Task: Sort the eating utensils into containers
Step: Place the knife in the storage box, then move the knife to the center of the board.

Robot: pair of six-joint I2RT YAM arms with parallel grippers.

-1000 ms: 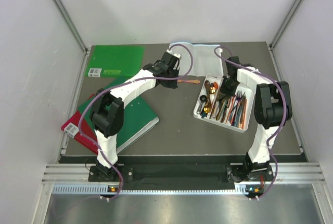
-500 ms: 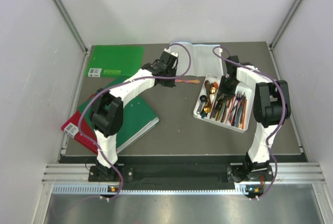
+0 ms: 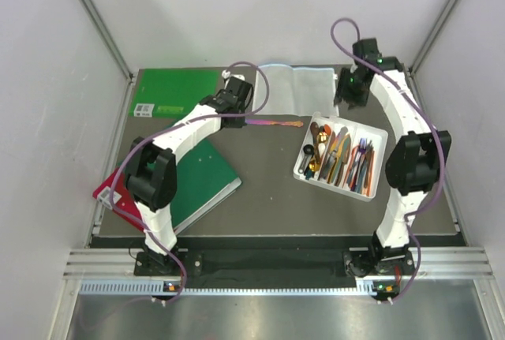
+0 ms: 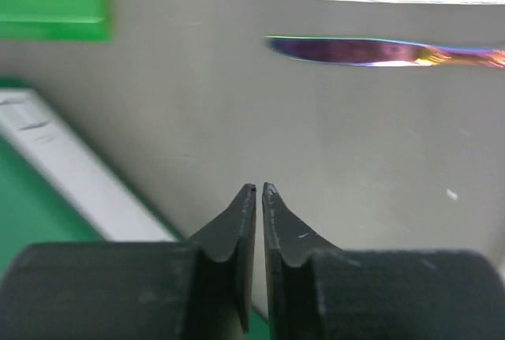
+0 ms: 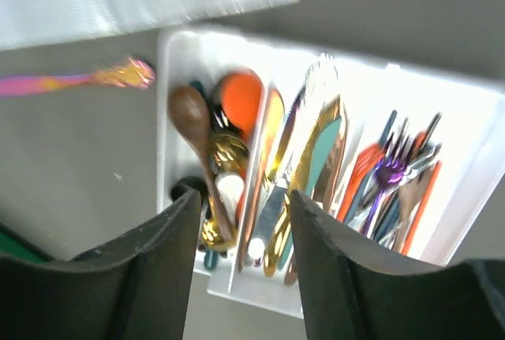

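Note:
An iridescent purple knife [image 3: 276, 122] lies alone on the grey table; the left wrist view shows it as the knife [image 4: 379, 50] a little ahead of my fingertips, not touching them. My left gripper [image 3: 237, 108] [image 4: 259, 190] is shut with nothing in it. The white tray [image 3: 351, 121] at the right holds spoons, knives and forks in separate long compartments. My right gripper [image 3: 348, 92] [image 5: 243, 206] hangs open and empty above the tray [image 5: 237, 293], over the spoons and knives. The knife's handle [image 5: 71, 81] shows left of the tray.
A flat green book [image 3: 175, 91] lies at the back left. Another green book [image 3: 201, 178] rests on a red one [image 3: 110, 196] at the front left. A white cloth [image 3: 304, 84] lies at the back middle, just behind the knife.
My right gripper has opened, risen out of the tray and drawn back toward the far edge. My left gripper has shifted left, away from the knife.

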